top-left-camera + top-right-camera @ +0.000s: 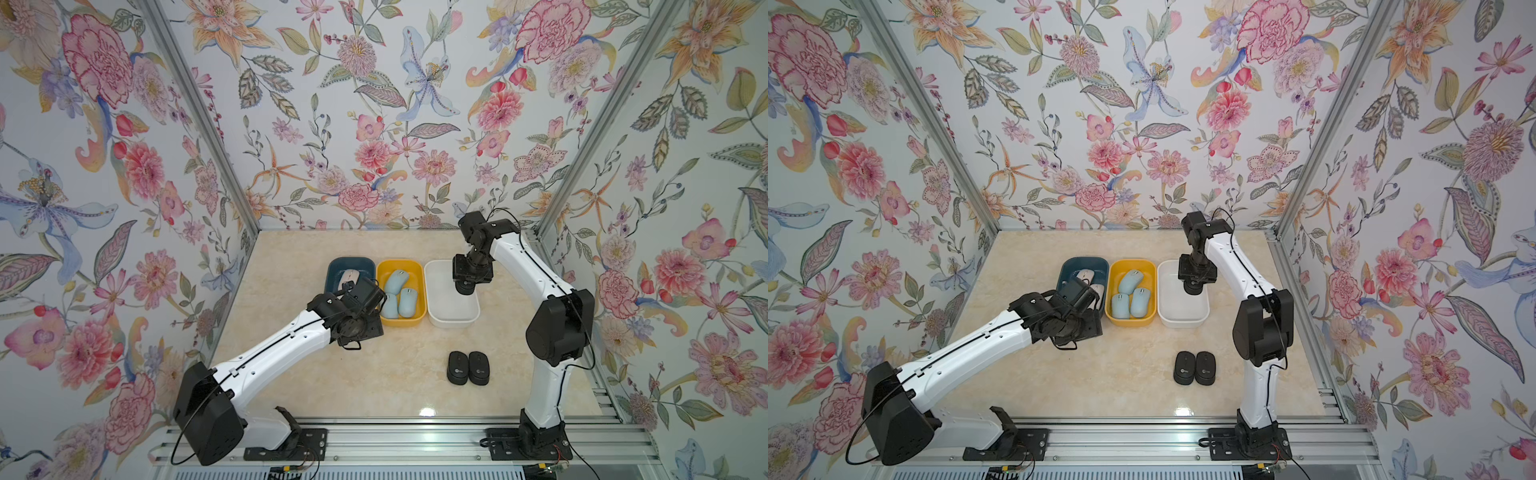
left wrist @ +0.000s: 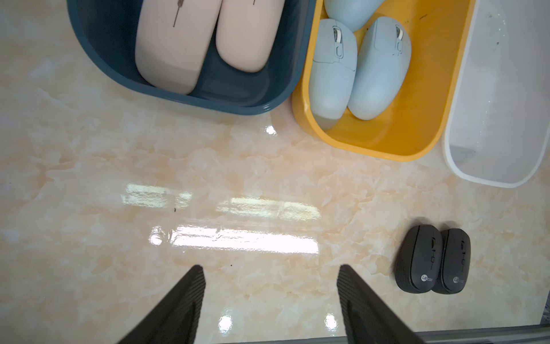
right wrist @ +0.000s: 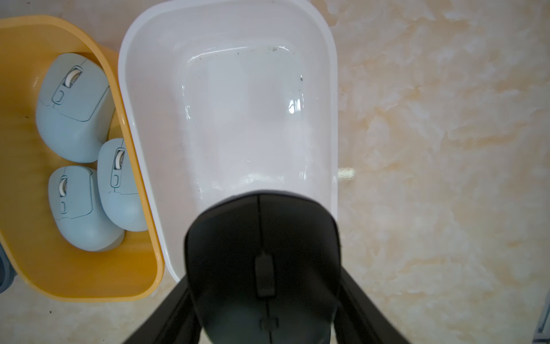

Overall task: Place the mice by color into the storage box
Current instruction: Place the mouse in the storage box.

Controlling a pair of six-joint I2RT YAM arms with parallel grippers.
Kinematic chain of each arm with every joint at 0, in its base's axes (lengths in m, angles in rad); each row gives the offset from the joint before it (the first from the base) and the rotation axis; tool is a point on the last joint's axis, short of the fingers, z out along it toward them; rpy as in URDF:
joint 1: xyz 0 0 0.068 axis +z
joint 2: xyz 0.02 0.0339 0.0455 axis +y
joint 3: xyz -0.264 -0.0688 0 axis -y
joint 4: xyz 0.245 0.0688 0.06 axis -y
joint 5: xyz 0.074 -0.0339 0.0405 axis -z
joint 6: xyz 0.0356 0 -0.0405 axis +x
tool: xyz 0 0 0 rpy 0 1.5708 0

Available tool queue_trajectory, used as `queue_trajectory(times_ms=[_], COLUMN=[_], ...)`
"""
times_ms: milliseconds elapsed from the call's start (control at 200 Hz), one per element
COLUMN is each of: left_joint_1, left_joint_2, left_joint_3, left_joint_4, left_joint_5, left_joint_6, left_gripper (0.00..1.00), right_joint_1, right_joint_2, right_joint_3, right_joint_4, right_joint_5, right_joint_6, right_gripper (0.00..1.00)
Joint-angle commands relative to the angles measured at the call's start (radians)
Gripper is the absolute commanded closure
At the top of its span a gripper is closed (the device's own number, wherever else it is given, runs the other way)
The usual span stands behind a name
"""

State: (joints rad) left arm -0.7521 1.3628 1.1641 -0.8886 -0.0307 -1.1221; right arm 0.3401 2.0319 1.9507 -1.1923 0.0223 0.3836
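One light-looking, slick black plastic mouse point(image 3: 262, 238) is hanging flank-pinched in the right gripper point(image 3: 265, 278) over the two-o'clock white tub point(image 3: 154, 119), left gripper point(image 2: 269, 268) gaping.

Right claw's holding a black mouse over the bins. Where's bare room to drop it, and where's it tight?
The white bin is bare across its floor. The table is open between the bins' near rims and the two black mice. Tight: yellow bin, holding three blue mice; dark blue bin, holding pink mice.
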Motion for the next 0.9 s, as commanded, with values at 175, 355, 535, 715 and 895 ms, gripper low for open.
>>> queue_trajectory(times_ms=[175, 355, 535, 715, 895], left_joint_1=[0.053, 0.077, 0.083, 0.086, 0.092], left_joint_2=[-0.045, -0.065, -0.068, -0.070, -0.080], left_joint_3=[0.030, 0.030, 0.028, 0.035, 0.037], left_joint_4=[-0.061, -0.068, -0.070, -0.071, -0.083], left_joint_5=[-0.003, 0.006, 0.008, 0.010, 0.011], left_joint_6=[0.021, 0.024, 0.025, 0.028, 0.035], left_gripper=[0.26, 0.26, 0.26, 0.26, 0.26], right_joint_1=[0.004, 0.006, 0.004, 0.005, 0.004], right_joint_2=[0.164, 0.253, 0.320, 0.372, 0.422], right_joint_3=[0.150, 0.224, 0.290, 0.323, 0.368], right_joint_4=[-0.054, -0.066, -0.076, -0.069, -0.070], right_joint_5=[-0.038, -0.042, -0.042, -0.030, -0.021], right_joint_6=[-0.017, -0.019, -0.017, -0.014, -0.008], right_gripper=[0.44, 0.44, 0.43, 0.43, 0.43])
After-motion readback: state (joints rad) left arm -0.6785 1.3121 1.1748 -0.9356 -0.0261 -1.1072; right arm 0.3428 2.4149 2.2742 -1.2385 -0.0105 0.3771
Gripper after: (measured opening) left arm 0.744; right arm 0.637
